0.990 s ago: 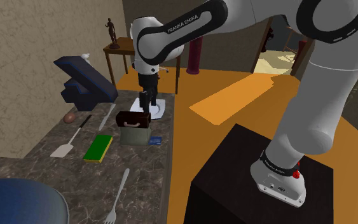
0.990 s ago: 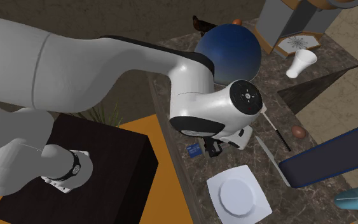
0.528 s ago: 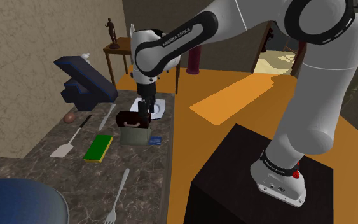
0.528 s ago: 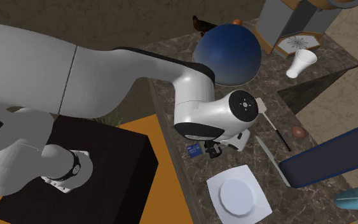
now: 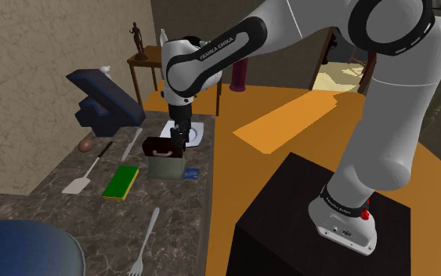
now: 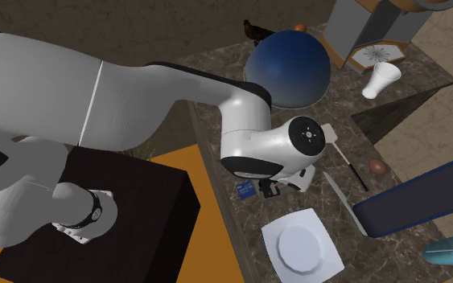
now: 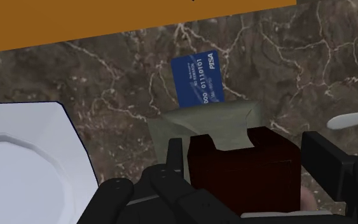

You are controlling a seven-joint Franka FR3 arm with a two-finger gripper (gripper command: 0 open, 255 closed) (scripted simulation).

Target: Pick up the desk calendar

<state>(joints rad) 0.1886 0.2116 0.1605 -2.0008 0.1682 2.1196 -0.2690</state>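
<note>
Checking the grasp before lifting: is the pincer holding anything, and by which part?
Nothing is held yet. The open pincer straddles the calendar at its dark top, with its fingers apparently just clear of both sides.

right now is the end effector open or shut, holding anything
End effector: open, one finger on each side of the desk calendar, holding nothing yet.

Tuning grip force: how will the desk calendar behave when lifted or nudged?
The desk calendar is probably stiff at its dark boxy top, which the gripper straddles, fingers open. Its pale slanted base looks thin, perhaps flexing. Standing upright, it could tip if nudged.
</note>
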